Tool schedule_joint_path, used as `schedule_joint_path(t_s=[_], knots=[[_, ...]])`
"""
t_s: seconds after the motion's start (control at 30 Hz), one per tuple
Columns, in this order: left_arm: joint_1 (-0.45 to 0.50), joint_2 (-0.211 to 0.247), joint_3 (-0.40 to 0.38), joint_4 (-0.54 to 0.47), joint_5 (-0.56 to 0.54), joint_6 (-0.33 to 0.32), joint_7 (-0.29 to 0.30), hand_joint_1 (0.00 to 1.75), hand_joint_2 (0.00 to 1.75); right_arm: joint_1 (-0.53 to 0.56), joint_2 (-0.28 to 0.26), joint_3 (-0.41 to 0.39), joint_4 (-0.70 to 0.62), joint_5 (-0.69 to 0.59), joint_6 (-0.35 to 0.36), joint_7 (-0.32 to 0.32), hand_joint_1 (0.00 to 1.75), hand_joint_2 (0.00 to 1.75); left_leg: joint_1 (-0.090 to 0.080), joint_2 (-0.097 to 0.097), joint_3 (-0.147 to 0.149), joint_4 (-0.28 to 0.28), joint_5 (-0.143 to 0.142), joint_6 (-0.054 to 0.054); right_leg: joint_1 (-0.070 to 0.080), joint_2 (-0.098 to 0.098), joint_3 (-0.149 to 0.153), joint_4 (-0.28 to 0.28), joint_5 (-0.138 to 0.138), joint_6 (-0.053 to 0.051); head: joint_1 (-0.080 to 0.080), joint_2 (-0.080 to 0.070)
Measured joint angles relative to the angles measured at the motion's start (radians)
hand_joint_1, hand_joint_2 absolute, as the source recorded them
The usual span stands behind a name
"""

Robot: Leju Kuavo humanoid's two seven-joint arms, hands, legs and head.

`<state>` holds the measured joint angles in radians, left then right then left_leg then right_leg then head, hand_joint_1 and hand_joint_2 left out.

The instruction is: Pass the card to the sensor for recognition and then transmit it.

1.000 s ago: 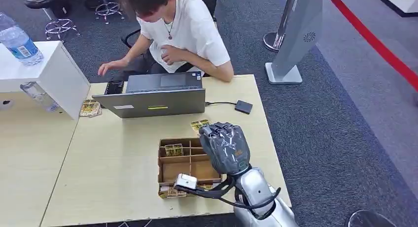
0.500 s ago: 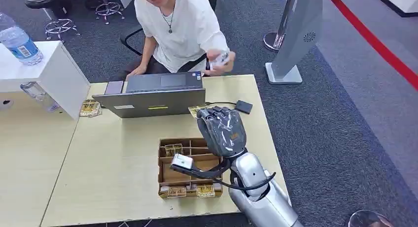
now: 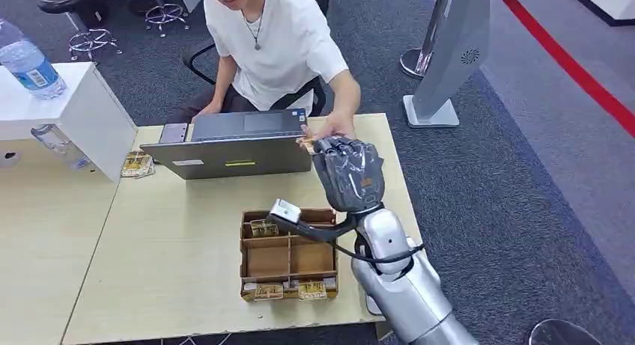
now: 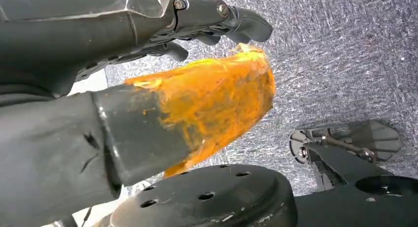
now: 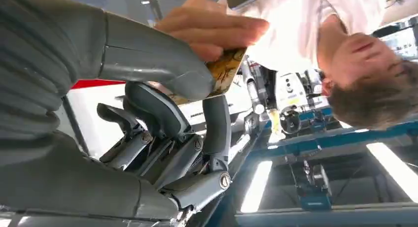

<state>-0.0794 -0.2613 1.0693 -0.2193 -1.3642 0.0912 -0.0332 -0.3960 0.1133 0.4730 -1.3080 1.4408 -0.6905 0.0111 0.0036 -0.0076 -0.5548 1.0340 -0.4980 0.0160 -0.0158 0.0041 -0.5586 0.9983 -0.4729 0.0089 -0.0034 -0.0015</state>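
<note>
The step in hand is the handover. Above the tabletop (image 3: 172, 240), the right hand (image 3: 348, 173) pinches the card (image 5: 224, 69) between thumb and finger while the person's hand (image 3: 333, 126) takes hold of it. Next, the fingers should loosen once the person pulls. The left hand (image 4: 148, 89) hangs over the floor; it is open, not clenched. Half a second ago the person's hand was raised away, and the right hand sat lower, nearer the tray (image 3: 288, 255).

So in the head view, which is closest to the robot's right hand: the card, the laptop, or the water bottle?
From the right hand:
1. Card, pinched at its fingertips, with the person's hand on it too.
2. Laptop, just to its left.
3. Water bottle, far left on the white box.
</note>
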Motion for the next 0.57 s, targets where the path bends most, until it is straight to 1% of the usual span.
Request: schedule_joint_path(t_s=[0.03,0.07,0.2,0.37,0.4,0.57], knots=[[0.000,0.000,0.000,0.000,0.000,0.000,0.000,0.00,0.00,-0.005,0.000,-0.005,0.010,0.001,0.001,0.004,0.07,1.75,0.000,0.000,0.000,0.000,0.000,0.000,0.000,0.000,0.000,0.000,0.000,0.000,0.000,0.000],[0.000,0.000,0.000,0.000,0.000,-0.002,0.000,0.00,0.00,-0.010,0.000,-0.012,0.025,0.003,0.005,0.009,0.00,1.75,0.000,0.000,0.000,0.000,0.000,0.000,0.000,0.000,0.000,0.000,0.000,0.000,0.000,0.000],[0.000,0.000,0.000,0.000,0.001,-0.004,0.000,0.00,0.00,-0.023,0.001,-0.024,0.060,0.010,0.037,0.033,0.00,1.75,0.000,0.000,0.000,0.000,0.000,0.000,0.000,0.000,0.000,0.000,0.000,0.000,0.000,0.000],[0.000,0.000,0.000,0.000,0.003,-0.004,0.000,0.00,0.00,-0.031,0.005,-0.038,0.094,0.008,0.047,0.046,0.00,1.75,0.000,0.000,0.000,0.000,0.001,0.000,0.000,0.000,0.000,0.000,0.000,0.000,0.000,0.000],[0.000,0.000,0.000,0.000,0.003,-0.004,0.000,0.00,0.00,-0.031,0.005,-0.040,0.096,0.008,0.047,0.049,0.00,0.00,0.000,0.000,0.000,0.000,0.001,0.000,0.000,0.000,0.000,0.000,0.000,0.000,0.000,0.000],[0.000,-0.001,0.000,0.000,0.010,-0.001,0.000,0.00,0.00,-0.021,0.007,-0.045,0.091,-0.002,0.043,0.052,0.00,0.00,0.000,0.000,0.000,0.000,0.001,0.000,0.000,0.000,0.000,0.000,0.000,0.000,0.000,0.000]])
